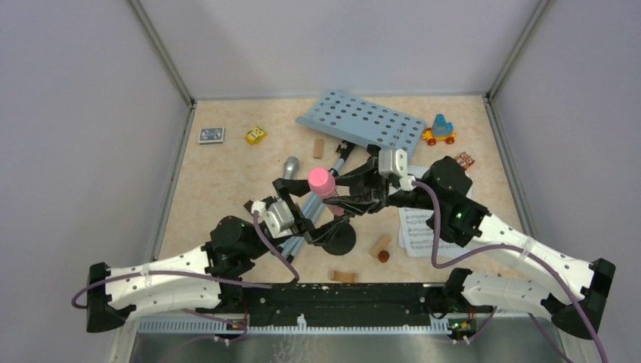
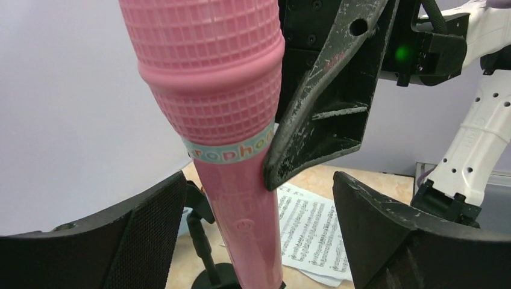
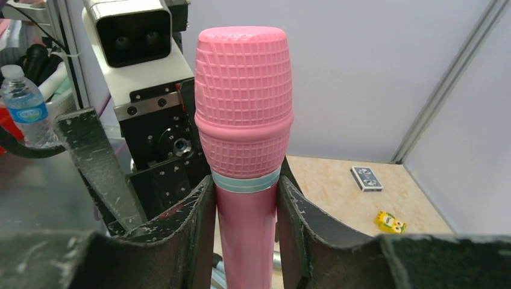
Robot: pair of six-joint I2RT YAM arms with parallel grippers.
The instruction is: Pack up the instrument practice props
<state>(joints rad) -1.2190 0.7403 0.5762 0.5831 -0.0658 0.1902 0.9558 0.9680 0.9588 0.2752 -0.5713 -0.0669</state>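
Observation:
A pink microphone stands upright over a black round-based holder at the table's middle. My right gripper is shut on its handle just under the teal band. My left gripper is open, its fingers wide apart on either side of the pink handle without touching it. A holder stem stands behind the handle. A silver microphone lies to the left. The pale blue perforated rack lies tilted at the back, its grey-blue legs under my arms. White sheet music lies on the right.
A card deck and a yellow toy lie at the back left. A toy vehicle and a small orange toy lie at the back right. Wooden blocks lie at the back and near the front.

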